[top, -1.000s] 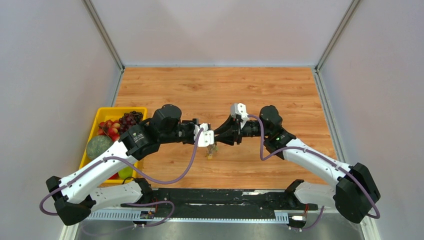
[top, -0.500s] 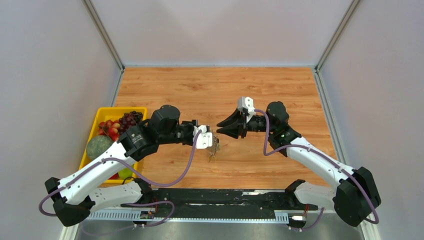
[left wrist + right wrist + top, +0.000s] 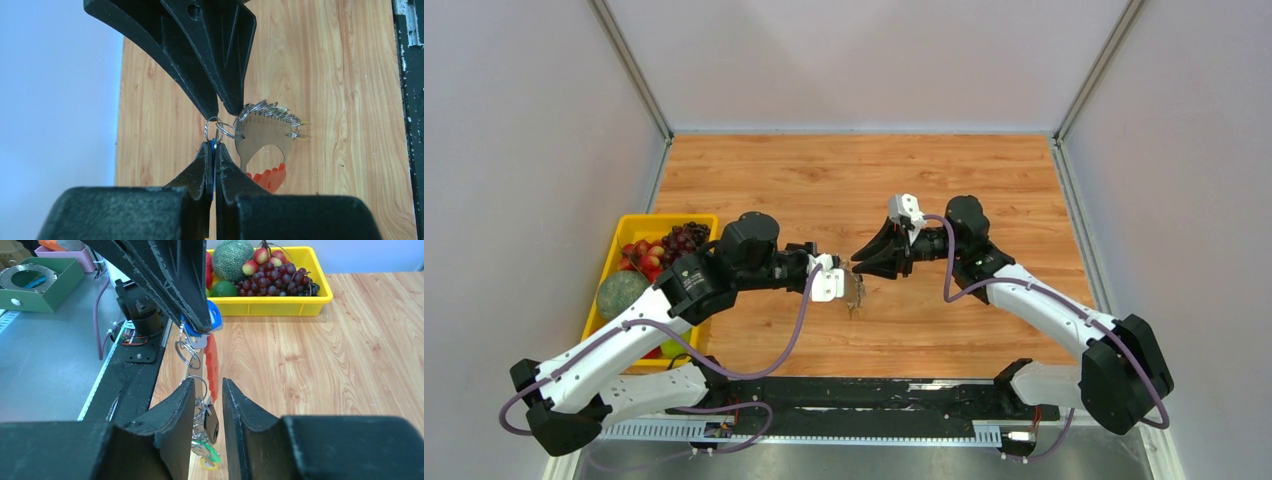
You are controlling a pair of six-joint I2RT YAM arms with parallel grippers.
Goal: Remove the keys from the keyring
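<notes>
My left gripper (image 3: 214, 146) is shut on the blue head of a key (image 3: 214, 150), and the rest of the bunch hangs from it above the table. The keyring (image 3: 264, 131) has silver rings, a metal plate and a red clip (image 3: 266, 178). In the right wrist view the blue key head (image 3: 213, 315) sits at the left fingers' tips, with the red clip (image 3: 211, 365) and the green and yellow keys (image 3: 212, 452) hanging below. My right gripper (image 3: 207, 387) is open, its jaws just short of the hanging bunch. From above, both grippers (image 3: 852, 282) (image 3: 862, 262) meet mid-table.
A yellow bin (image 3: 639, 222) of fruit stands at the left edge of the wooden table and also shows in the right wrist view (image 3: 272, 307). A green box (image 3: 47, 277) sits on the grey surface beyond the black base rail (image 3: 854, 395).
My right gripper pulled back to the right and opened, then came back left toward the hanging bunch. My left gripper kept its hold and shifted slightly.
</notes>
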